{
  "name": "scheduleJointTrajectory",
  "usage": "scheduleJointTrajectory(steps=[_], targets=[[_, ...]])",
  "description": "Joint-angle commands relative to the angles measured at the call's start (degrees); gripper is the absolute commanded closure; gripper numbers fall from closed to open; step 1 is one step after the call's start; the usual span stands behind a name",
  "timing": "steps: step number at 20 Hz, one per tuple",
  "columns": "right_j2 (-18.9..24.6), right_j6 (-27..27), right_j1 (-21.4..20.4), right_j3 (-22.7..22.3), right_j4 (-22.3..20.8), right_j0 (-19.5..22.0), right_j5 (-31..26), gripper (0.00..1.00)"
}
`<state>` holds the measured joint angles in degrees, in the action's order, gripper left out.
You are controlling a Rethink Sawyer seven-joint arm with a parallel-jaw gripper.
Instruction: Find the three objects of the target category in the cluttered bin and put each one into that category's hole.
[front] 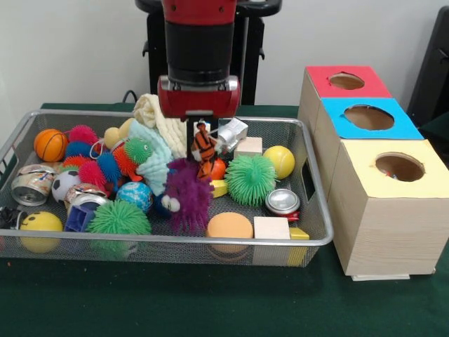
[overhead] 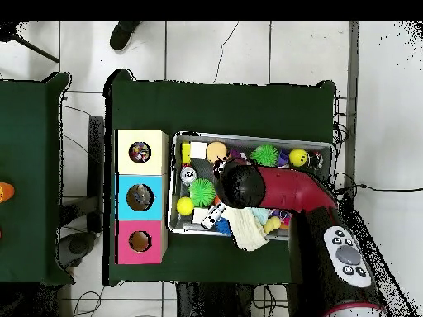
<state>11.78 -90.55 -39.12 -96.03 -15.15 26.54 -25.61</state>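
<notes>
The silver wire-mesh bin (front: 168,241) sits on the green table, full of toys; it also shows in the overhead view (overhead: 326,149). My gripper (front: 199,132) hangs over the bin's middle, shut on the orange tiger-striped toy (front: 204,149), which dangles upright just above the clutter. I cannot tell which other toys belong with it. Three boxes with holes stand to the right: red top (front: 347,81), blue top (front: 368,117), yellow top (front: 400,167). In the overhead view the arm (overhead: 281,188) hides the gripper and the tiger toy.
A purple fuzzy toy hangs from my gripper with the tiger toy. Around them lie a green spiky ball (front: 250,179), a yellow ball (front: 280,161), a can (front: 283,201), a cream cloth (front: 158,119) and wooden blocks (front: 271,228). An orange basketball (front: 50,144) sits at the bin's far left.
</notes>
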Motion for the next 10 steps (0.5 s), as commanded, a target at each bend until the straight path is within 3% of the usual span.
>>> scheduleJointTrajectory(steps=[1, 10], targets=[[-1.1, -7.9, -3.7, -5.5, 2.7, -0.8, -6.8, 1.00], [-2.3, -8.6, -2.4, -6.3, 2.4, -0.8, -3.8, 1.00]])
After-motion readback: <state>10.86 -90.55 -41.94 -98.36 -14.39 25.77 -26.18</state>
